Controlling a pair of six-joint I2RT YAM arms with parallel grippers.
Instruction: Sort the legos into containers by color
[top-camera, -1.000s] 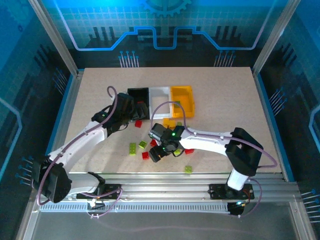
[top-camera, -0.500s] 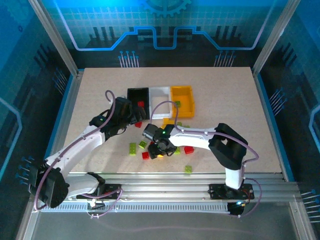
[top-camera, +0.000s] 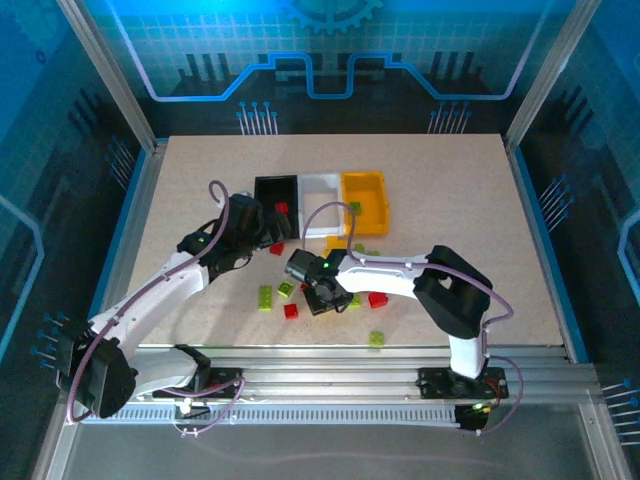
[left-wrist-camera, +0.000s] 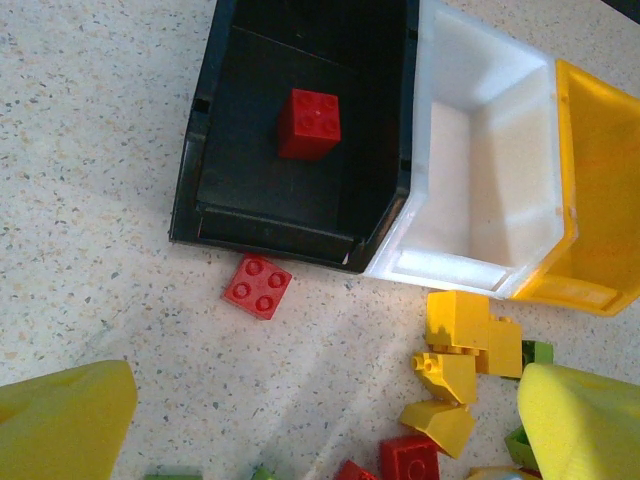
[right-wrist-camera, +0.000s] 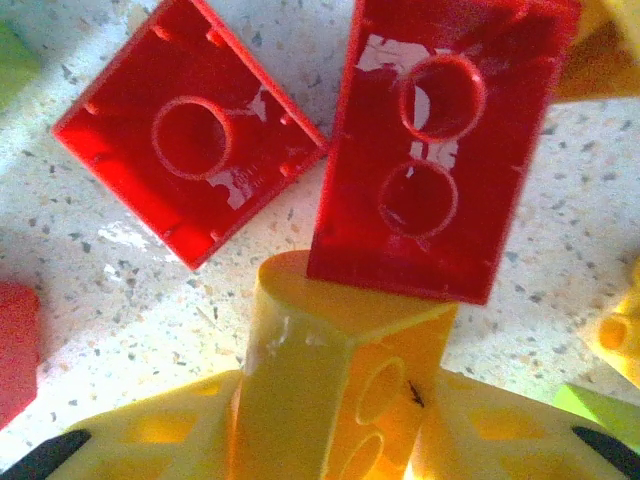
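Observation:
The black, white and yellow containers stand side by side at mid-table. One red lego lies in the black bin. Another red lego sits on the table just in front of it. My left gripper hovers open near that bin, its fingers apart over bare table. My right gripper is down in the loose pile, shut on a yellow lego. Two red legos lie hole-side up just beyond its tips.
Yellow legos cluster in front of the white bin. Loose pieces lie nearer the front edge: a green one, a red one, a red one and a green one.
My right gripper moved a little left and down into the pile and closed on the yellow lego. My left gripper drew back from over the black bin, uncovering the red lego inside.

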